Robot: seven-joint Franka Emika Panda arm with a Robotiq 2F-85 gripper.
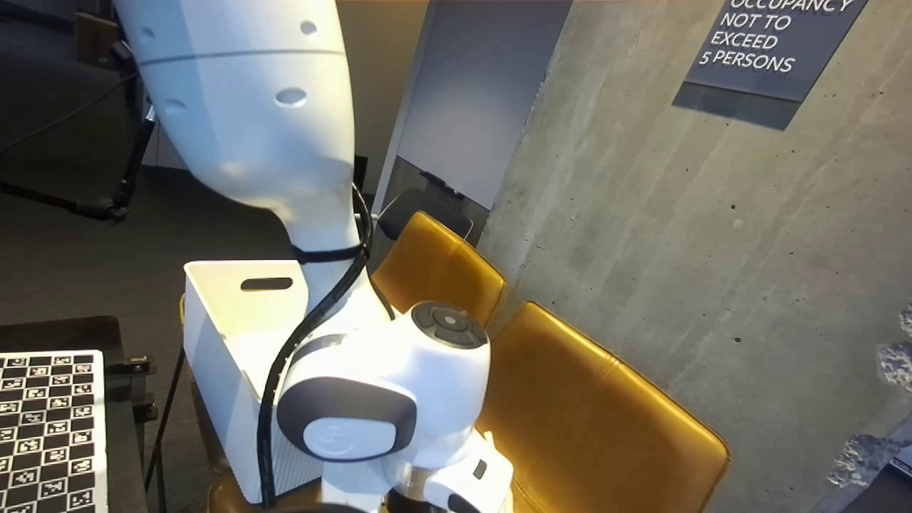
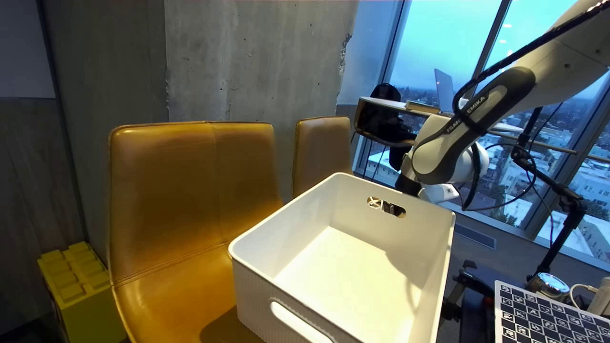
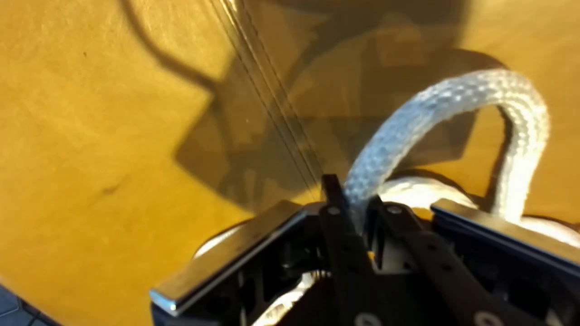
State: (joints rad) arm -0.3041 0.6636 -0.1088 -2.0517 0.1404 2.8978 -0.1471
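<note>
In the wrist view my gripper (image 3: 355,203) is shut on a thick white braided rope (image 3: 453,95). The rope rises from between the fingertips, loops over to the right and comes down again. More white rope lies on the tan leather chair (image 3: 113,158) beneath and behind the fingers. In an exterior view the gripper is cut off at the bottom edge, below the arm's wrist. In an exterior view it is hidden behind a white bin (image 2: 281,238) (image 1: 228,420), which also shows beside the arm. White strands (image 2: 375,203) show through the bin's far handle hole.
A second tan chair (image 2: 233,190) stands beside the bin, along the concrete wall (image 1: 677,249). A checkered marker board (image 2: 548,314) lies on a dark stand. A yellow block-shaped box (image 2: 81,290) is on the floor. A black cable (image 1: 306,328) runs along the arm.
</note>
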